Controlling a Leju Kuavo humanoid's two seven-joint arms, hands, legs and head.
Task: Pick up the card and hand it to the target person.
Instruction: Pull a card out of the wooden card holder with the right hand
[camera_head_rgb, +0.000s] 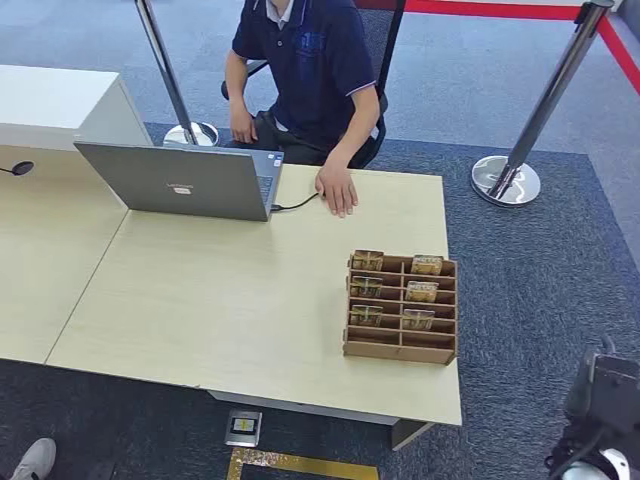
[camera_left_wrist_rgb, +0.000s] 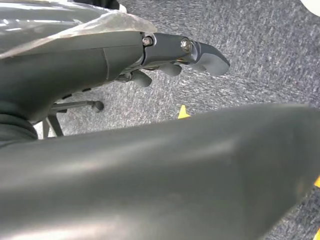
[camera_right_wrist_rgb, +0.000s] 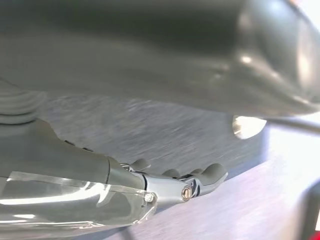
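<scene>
High head view; floorward wrist views

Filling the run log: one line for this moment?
phase: pre-reach | cards: in wooden rack | left robot hand: empty | right robot hand: empty

one pale wooden desk (camera_head_rgb: 226, 300) carries one grey open laptop (camera_head_rgb: 181, 180) and one brown slotted wooden card rack (camera_head_rgb: 401, 307). six patterned cards (camera_head_rgb: 367, 260) stand in the rack, three per column. one seated person in a navy polo shirt (camera_head_rgb: 309, 70). two chrome barrier posts (camera_head_rgb: 528, 140).
</scene>
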